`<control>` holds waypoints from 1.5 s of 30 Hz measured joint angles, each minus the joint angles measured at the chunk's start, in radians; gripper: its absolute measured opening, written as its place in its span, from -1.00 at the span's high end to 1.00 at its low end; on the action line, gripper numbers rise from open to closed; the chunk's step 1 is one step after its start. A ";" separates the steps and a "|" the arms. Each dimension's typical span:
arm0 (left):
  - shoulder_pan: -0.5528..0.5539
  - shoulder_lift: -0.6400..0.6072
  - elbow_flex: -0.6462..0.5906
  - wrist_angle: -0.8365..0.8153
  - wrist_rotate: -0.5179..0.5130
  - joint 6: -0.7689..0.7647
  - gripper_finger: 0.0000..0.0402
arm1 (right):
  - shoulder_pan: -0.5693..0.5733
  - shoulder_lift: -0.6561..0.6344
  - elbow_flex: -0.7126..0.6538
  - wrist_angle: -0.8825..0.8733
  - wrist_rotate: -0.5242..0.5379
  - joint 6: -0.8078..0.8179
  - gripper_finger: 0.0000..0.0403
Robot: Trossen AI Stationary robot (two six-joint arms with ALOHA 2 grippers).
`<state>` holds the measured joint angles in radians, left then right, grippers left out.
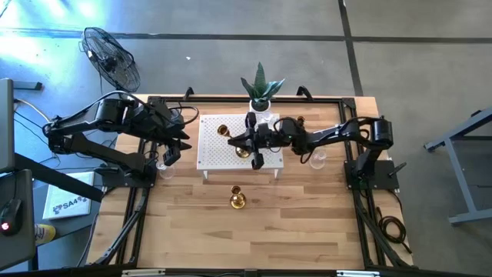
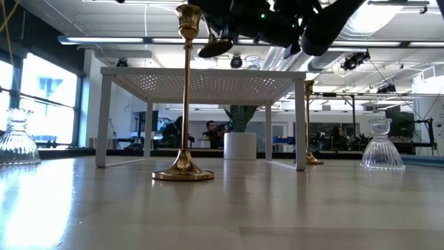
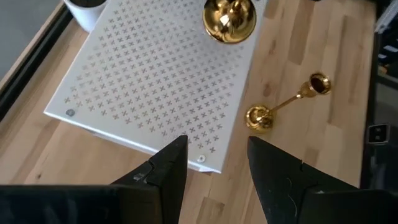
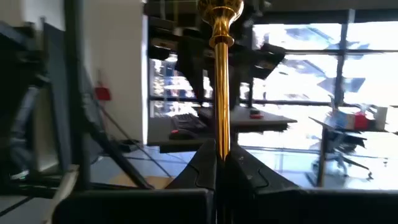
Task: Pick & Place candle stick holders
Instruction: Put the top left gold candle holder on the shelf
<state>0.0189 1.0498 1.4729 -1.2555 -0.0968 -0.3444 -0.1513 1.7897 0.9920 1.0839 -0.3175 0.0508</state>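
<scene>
Reaching over the white perforated stand (image 1: 229,141), the right hand (image 1: 256,157) has its fingers closed tight on the slim stem of a gold candle stick holder (image 4: 219,74). In the right wrist view that stem runs straight up out of the pinched fingers; its foot is hidden behind them and its top is cut off by the frame edge. From above, the arm covers only part of this holder.

A second gold holder (image 1: 237,200) stands upright on the wooden worktop (image 1: 254,238) in front of the stand, long axis vertical, cup at the top. Another gold holder (image 2: 310,123) shows behind the stand's leg in the low view, partly hidden.

The left hand (image 1: 171,151) hovers just beside the stand's left edge, fingers parted and holding nothing. A clear glass holder (image 1: 164,166) sits below it, partly hidden. Another glass holder (image 1: 317,160) rests to the right of the stand. The potted plant (image 1: 261,88) stands behind the stand.
</scene>
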 joint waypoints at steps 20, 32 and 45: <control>0.000 0.000 -0.009 0.182 0.003 0.106 0.19 | -0.001 0.001 0.002 -0.147 0.101 0.013 0.99; 0.000 -0.015 -0.272 0.547 0.172 0.234 0.19 | -0.008 0.001 0.001 -0.114 0.069 0.013 0.99; 0.000 -0.096 -0.492 0.909 0.184 0.286 0.19 | -0.016 0.000 0.000 -0.138 0.071 0.002 0.99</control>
<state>0.0189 0.9540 0.9806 -0.3462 0.0875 -0.0584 -0.1673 1.7897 0.9916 0.9459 -0.2462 0.0532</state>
